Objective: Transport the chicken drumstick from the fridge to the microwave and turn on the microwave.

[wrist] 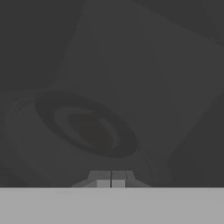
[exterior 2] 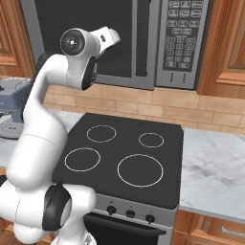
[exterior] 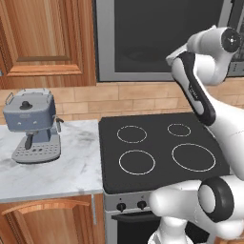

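Note:
The microwave hangs above the stove, with a dark glass door, a vertical bar handle and a keypad on its right. My arm is raised in front of the door glass. In the hand view my gripper is shut, its tips pressed together with nothing between them. It faces the dim inside of the microwave, where a round turntable shows through the tinted glass. I cannot make out the chicken drumstick. The fridge is out of view.
Below the arm lies a black stove top with several ring burners and knobs on its front. A blue-grey coffee machine stands on the marble counter to the left. More marble counter lies to the right, with wooden cupboards above.

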You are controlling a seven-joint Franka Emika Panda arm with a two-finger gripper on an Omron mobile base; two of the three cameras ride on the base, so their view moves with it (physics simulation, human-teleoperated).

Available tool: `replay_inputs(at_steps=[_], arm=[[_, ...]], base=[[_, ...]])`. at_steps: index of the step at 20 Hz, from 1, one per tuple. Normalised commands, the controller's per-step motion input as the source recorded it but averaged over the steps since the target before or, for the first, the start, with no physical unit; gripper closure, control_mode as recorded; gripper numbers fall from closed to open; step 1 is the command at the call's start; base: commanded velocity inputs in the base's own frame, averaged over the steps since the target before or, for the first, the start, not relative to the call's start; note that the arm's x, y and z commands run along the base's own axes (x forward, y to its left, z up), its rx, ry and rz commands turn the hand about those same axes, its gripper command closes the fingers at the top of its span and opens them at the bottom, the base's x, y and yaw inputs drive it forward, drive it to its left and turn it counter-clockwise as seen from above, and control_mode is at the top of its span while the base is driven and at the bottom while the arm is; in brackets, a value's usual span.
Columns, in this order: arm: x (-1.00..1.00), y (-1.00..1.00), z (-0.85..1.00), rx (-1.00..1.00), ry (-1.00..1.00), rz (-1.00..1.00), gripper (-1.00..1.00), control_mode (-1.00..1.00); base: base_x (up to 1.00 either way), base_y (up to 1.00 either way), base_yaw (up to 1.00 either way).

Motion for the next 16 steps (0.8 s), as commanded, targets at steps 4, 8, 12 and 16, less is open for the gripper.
replay_inputs(at_steps=[4, 8, 12, 16], arm=[[0.28, 0.0, 0.0, 0.07, 0.05, 0.08, 1.0, -1.0], [0.41, 0.0, -0.04, 0.06, 0.02, 0.03, 1.0, -1.0], [0.47, 0.0, -0.16, 0.05, 0.01, 0.0, 1.0, -1.0], [0.43, 0.0, -0.19, 0.05, 0.01, 0.0, 1.0, -1.0]], base=[[0.0, 0.0, 0.0], [0.0, 0.0, 0.0], [0.0, 0.0, 0.0], [0.0, 0.0, 0.0]])
